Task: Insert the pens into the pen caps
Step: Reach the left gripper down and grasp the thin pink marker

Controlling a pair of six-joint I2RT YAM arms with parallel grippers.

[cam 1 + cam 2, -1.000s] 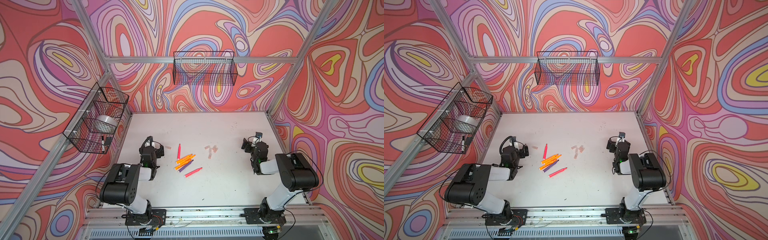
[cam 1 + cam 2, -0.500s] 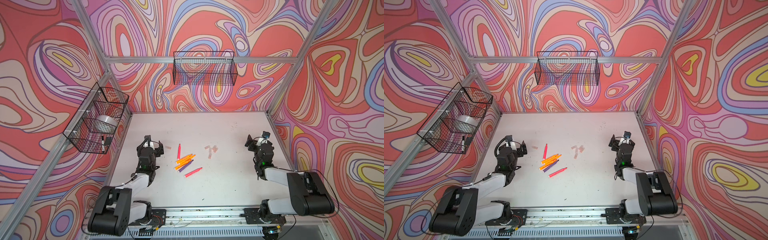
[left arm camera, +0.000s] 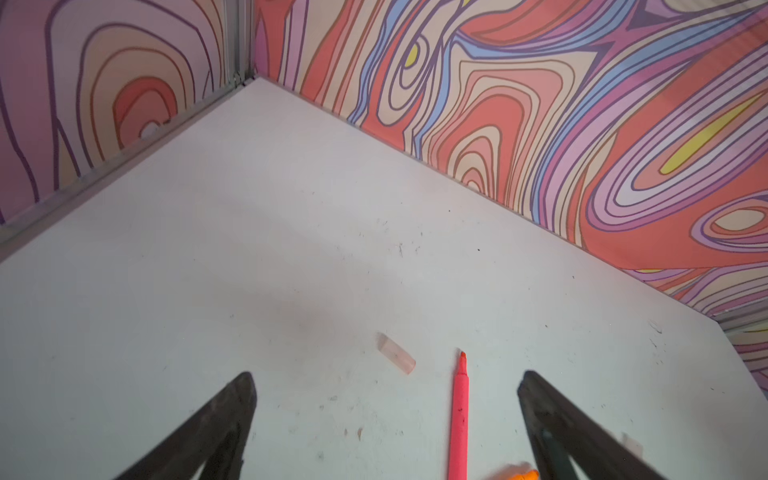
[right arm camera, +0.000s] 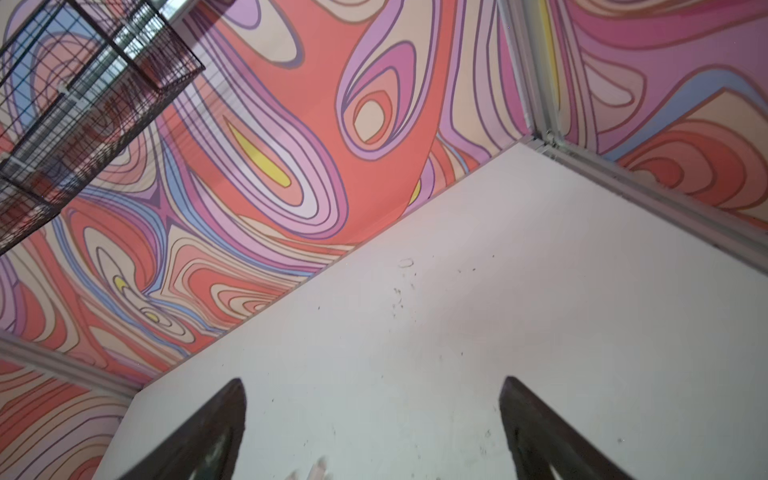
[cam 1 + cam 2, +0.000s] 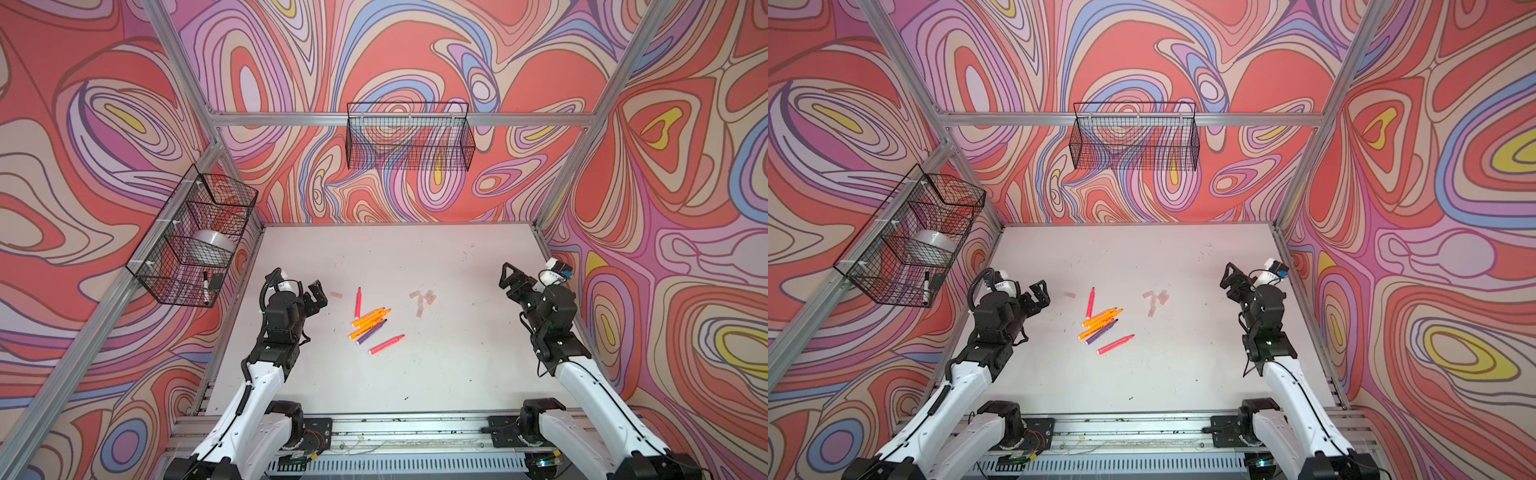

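Pens [image 5: 371,317] loose between wide-spread left jaws and right jaws, untouched.

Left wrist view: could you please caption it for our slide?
Open left pincer over the white table, with a pink pen and a clear cap lying apart ahead.

In the left wrist view the pink-red pen [image 3: 458,419] runs off the picture's edge, and of an orange pen [image 3: 524,474] only a blurred end shows. The right wrist view cuts off a blurred pale pinkish shape [image 4: 316,471], too little to name. In both top views the clustered pen caps [image 5: 423,300] [image 5: 1156,300] are too small to count.
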